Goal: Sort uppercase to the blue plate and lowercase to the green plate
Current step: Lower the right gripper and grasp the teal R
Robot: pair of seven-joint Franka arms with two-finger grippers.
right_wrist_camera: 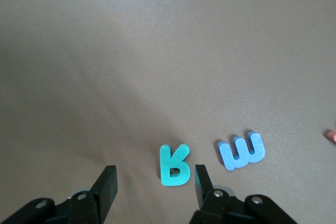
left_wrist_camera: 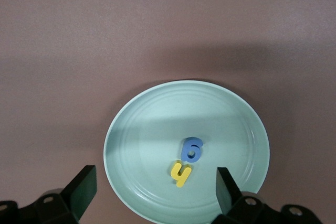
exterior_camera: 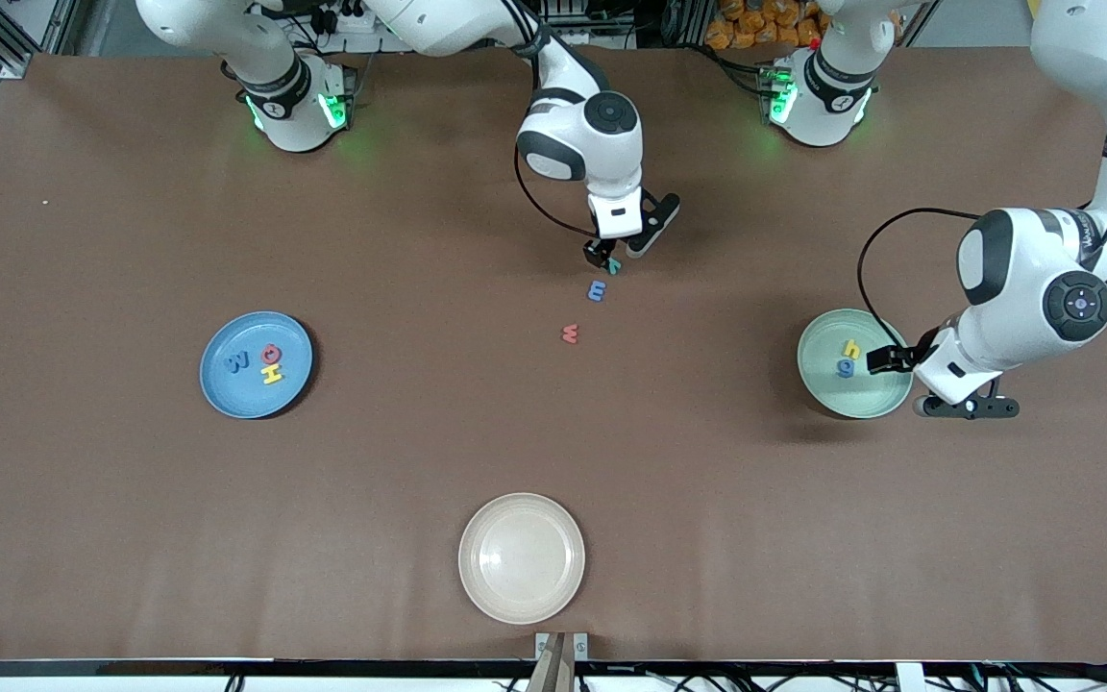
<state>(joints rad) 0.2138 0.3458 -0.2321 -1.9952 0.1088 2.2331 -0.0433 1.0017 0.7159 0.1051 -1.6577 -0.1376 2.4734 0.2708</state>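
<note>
- The teal R (right_wrist_camera: 174, 165) is a small flat foam capital lying on the brown surface (exterior_camera: 131, 240), in the middle between the two plates and toward the robots' bases.
- The right pincer (exterior_camera: 606, 258) is low over the R, its two fingers apart with the letter between them; in the right wrist view one finger (right_wrist_camera: 202, 182) stands just beside the R's edge, the other (right_wrist_camera: 106, 184) farther off. Whether either touches it I cannot tell.
- The right arm reaches out from its base to mid-surface, wrist bent down over the letter.
- The blue m (exterior_camera: 597, 290) lies just beside the R, nearer the front camera; the red w (exterior_camera: 570, 333) lies nearer still, apart from it.
- The blue plate (exterior_camera: 227, 394), round and shallow, sits toward the right arm's end and holds three capitals close together: a blue W (exterior_camera: 238, 361), a red ring-shaped O (exterior_camera: 271, 352) and a yellow H (exterior_camera: 271, 373).
- The green plate (exterior_camera: 875, 399), pale mint, sits toward the left arm's end; in it lie the yellow h (left_wrist_camera: 181, 173) and the blue g (left_wrist_camera: 191, 149), touching.
- The left pincer (left_wrist_camera: 155, 184) hangs over the green plate's rim, fingers wide apart and holding nothing; the left arm waits there, forearm folded back.
- A cream plate (exterior_camera: 477, 577) lies nearest the front camera, mid-surface.
</note>
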